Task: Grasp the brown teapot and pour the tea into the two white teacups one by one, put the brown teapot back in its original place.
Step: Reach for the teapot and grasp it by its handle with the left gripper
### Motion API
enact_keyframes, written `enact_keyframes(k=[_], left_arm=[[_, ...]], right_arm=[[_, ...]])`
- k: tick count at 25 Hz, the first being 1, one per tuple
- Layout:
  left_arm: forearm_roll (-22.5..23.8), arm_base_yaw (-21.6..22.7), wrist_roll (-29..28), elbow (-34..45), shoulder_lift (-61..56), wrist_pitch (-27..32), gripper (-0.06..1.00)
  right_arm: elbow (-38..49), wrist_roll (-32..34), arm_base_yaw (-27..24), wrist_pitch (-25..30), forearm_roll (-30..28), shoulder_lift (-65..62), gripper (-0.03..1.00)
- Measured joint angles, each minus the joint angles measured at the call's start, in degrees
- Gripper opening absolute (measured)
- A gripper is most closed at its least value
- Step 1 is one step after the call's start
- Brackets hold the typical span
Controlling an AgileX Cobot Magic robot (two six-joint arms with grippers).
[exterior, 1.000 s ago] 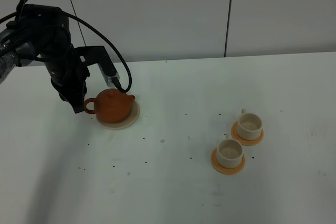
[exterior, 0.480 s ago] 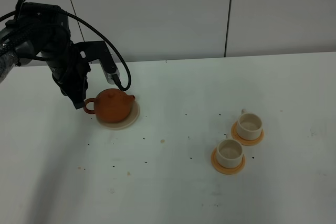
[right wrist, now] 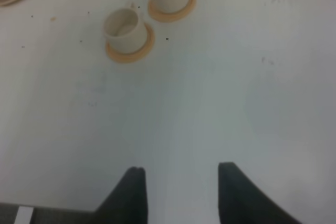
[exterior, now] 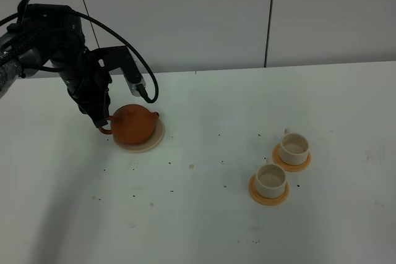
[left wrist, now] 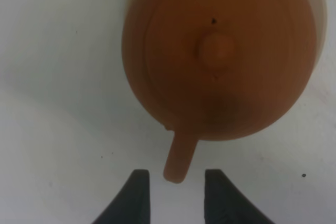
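The left gripper (exterior: pixel 102 117) has shifted a little to the right since a second ago, staying at the same height by the teapot's handle (left wrist: pixel 178 161). The teapot (exterior: pixel 135 125) itself has not moved: it stands upright on its cream saucer (exterior: pixel 154 143) in the left half of the high view, lid on, spout to the right. In the left wrist view the gripper's two dark fingers (left wrist: pixel 137 195) stand apart, with the tip of the handle just ahead of the gap between them and touching neither. Well apart from the teapot, in the lower right of the high view, the two white cups (exterior: pixel 293 148) (exterior: pixel 271 179) sit close together, each upright on its own orange coaster (exterior: pixel 291 166) (exterior: pixel 268 200). Small dark specks dot the white table (exterior: pixel 204 227) between teapot and cups. The right gripper (right wrist: pixel 184 192) shows only in its own wrist view, its fingers apart over bare table with nothing between them, the cups near the upper edge of that frame
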Motion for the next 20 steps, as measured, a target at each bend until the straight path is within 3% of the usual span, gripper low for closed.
enact_keyframes(k=[20], left_arm=[[1.04, -0.53, 1.18, 0.00, 2.94, -1.92, 0.32]], right_arm=[[0.00, 0.00, 0.00, 0.00, 0.00, 0.00, 0.31]])
